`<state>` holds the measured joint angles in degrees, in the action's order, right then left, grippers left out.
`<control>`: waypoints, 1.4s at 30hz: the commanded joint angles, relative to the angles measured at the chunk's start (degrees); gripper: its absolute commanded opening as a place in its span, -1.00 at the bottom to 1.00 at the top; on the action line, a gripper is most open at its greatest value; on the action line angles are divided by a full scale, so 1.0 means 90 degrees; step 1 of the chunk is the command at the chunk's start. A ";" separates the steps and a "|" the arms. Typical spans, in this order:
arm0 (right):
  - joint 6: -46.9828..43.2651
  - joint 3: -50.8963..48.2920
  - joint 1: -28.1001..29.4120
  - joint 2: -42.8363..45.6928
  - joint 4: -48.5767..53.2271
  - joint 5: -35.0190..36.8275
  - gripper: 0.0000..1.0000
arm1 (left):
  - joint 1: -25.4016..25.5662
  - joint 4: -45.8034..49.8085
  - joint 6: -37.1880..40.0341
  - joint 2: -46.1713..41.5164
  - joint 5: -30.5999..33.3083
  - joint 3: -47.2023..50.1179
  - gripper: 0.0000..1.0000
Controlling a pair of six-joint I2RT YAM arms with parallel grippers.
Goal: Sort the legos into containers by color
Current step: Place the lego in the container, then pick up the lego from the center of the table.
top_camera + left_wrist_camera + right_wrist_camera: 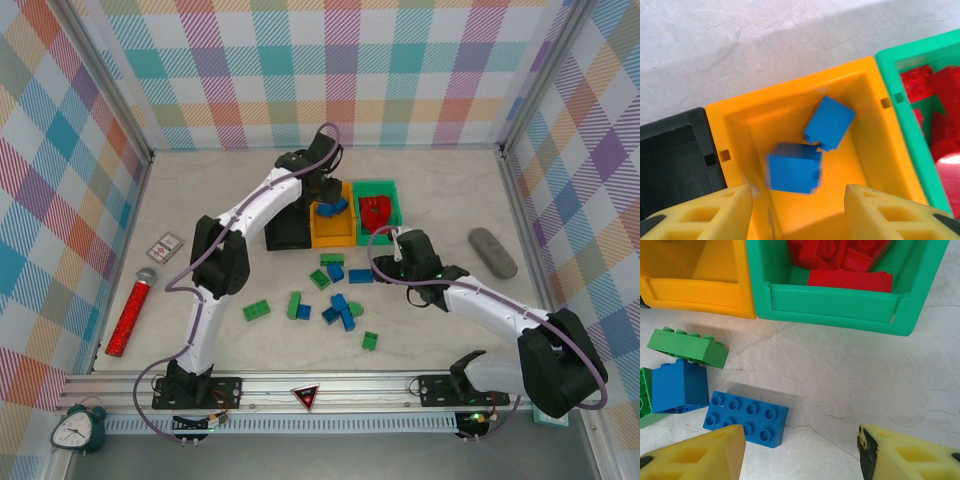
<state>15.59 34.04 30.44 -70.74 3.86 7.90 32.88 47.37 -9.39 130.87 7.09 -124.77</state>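
While my left pincer (797, 215) hangs half-open and empty over the orange plastic bin (885, 150), two blue toy bricks (830, 122) lie inside below it; my right pincer (800, 455) stands open, empty.

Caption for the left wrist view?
Left jaws open over the orange bin, two blue legos inside; black bin and green bin flank it.

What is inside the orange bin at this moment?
Two blue legos show inside the orange bin, the nearer one blurred. The left gripper, open, is over the bin, and the bin's near end is empty.
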 commanded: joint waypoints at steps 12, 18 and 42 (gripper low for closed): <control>0.0030 0.0024 0.0008 -0.0176 -0.0207 -0.0279 0.24 | 0.0229 -0.0248 0.0024 -0.1171 0.0030 0.1079 0.13; 0.0083 0.0148 0.0007 -0.0592 -0.0319 -0.0773 0.24 | 0.0359 -0.1337 -0.0294 -0.2560 -0.0255 0.3007 0.13; 0.0025 0.0490 0.0142 -0.1362 -0.0322 -0.1215 0.26 | 0.0584 -0.3640 -0.1225 -0.5996 -0.0202 0.7522 0.13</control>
<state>15.97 36.77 31.09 -81.93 1.65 -2.13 37.50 19.27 -18.59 79.53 4.89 -59.88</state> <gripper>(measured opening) 0.630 0.566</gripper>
